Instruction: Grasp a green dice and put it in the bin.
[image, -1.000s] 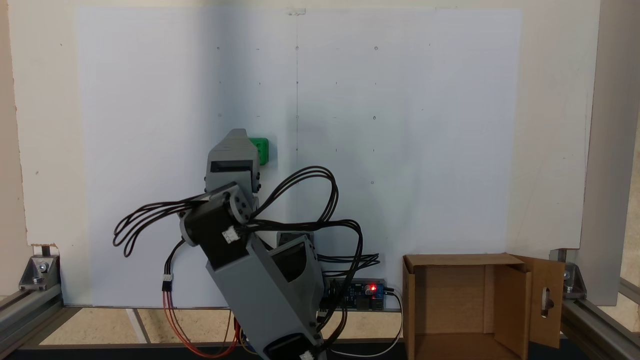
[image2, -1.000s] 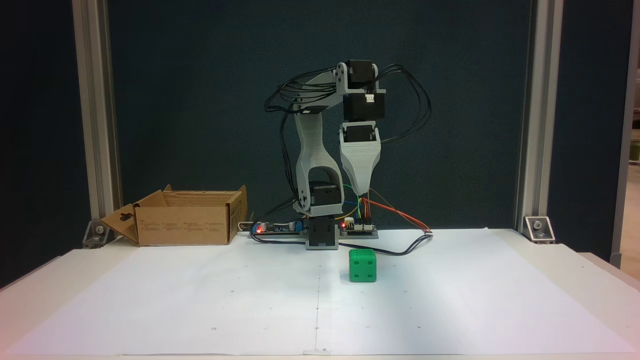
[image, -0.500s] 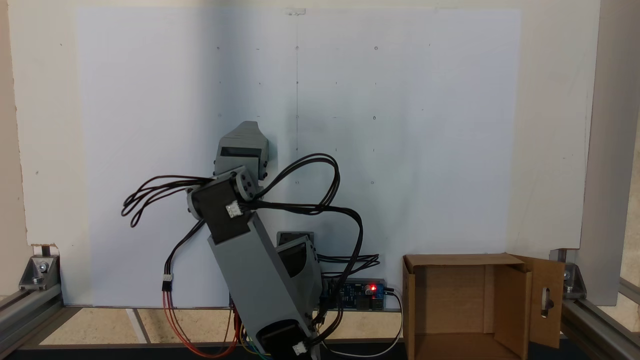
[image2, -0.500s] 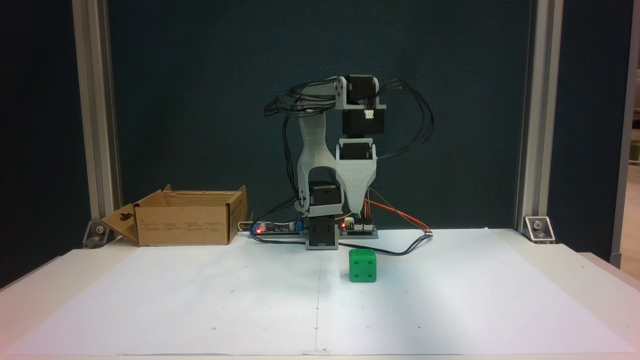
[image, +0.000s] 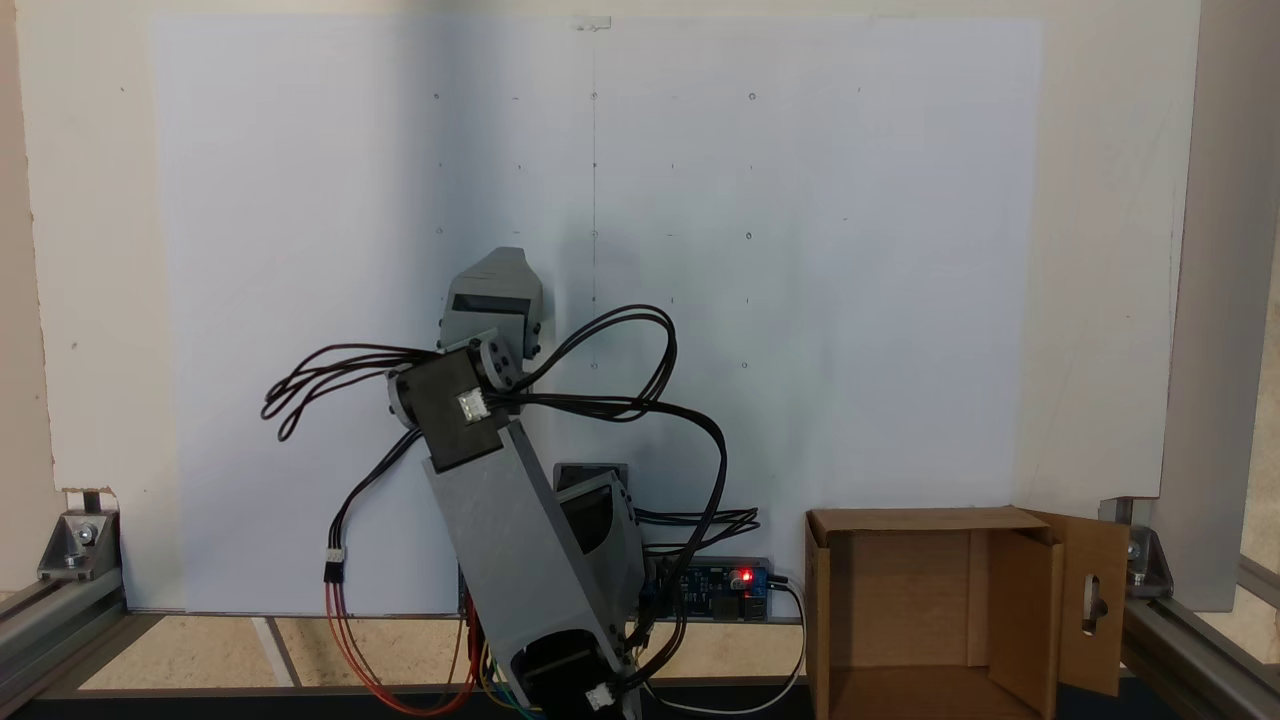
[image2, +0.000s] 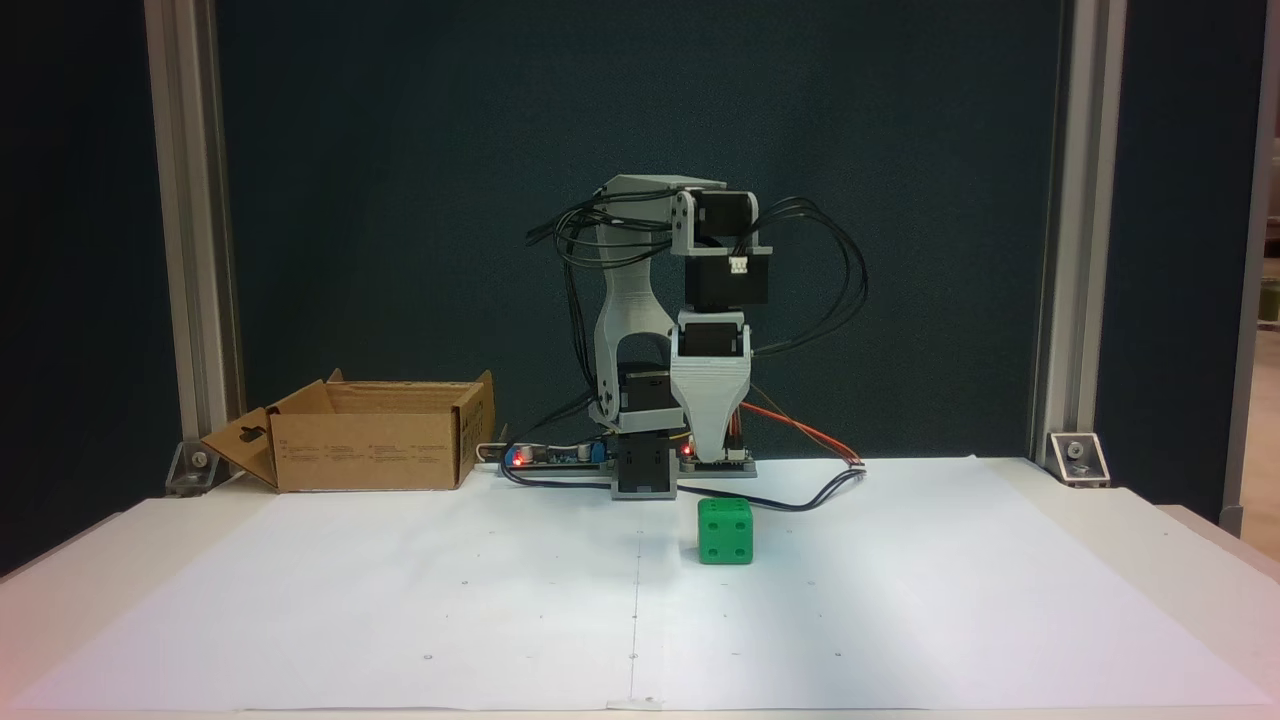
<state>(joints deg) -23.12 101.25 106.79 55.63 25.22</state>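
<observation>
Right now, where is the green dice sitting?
In a fixed view the green dice rests on the white paper, just right of centre, in front of the arm's base, with the gripper directly above it.

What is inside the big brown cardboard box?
The brown cardboard box looks empty: in a fixed view from above, only its bare cardboard floor and walls show. Its bottom edge is cut off there. The small green dice sits outside, on the white paper.
</observation>
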